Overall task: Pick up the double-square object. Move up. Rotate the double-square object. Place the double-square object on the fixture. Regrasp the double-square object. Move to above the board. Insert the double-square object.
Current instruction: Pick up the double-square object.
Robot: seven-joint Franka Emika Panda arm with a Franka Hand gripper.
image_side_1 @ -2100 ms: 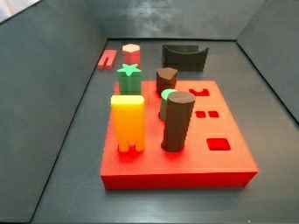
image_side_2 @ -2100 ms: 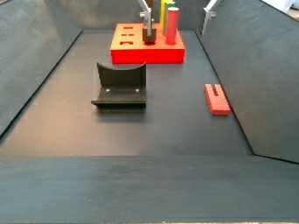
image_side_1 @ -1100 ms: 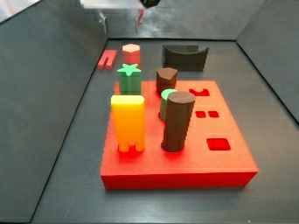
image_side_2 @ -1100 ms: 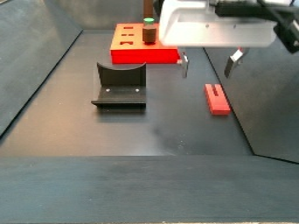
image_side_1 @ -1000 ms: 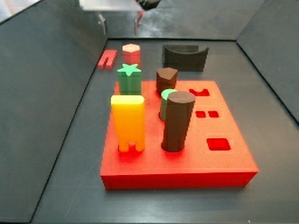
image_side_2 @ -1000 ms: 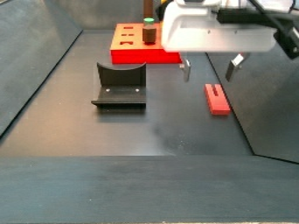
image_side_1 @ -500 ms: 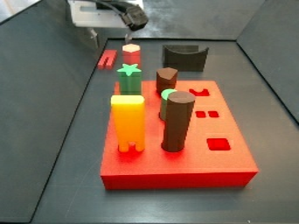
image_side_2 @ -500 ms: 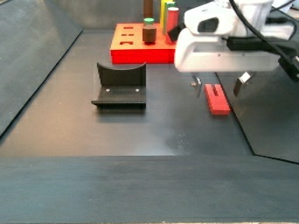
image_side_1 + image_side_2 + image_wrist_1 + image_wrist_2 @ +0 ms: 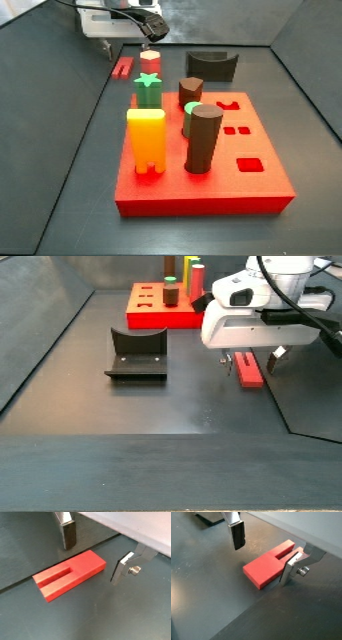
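The dark grey floor carries three things. The double-square object lies flat on it right under the gripper, between the spread fingers in both wrist views, grooved face up; it also shows in a side view. The fixture stands on the floor well off to one side of the gripper, apart from the bar. The board, with upright pegs on it, rests on the floor beyond the gripper, near the far wall in a side view
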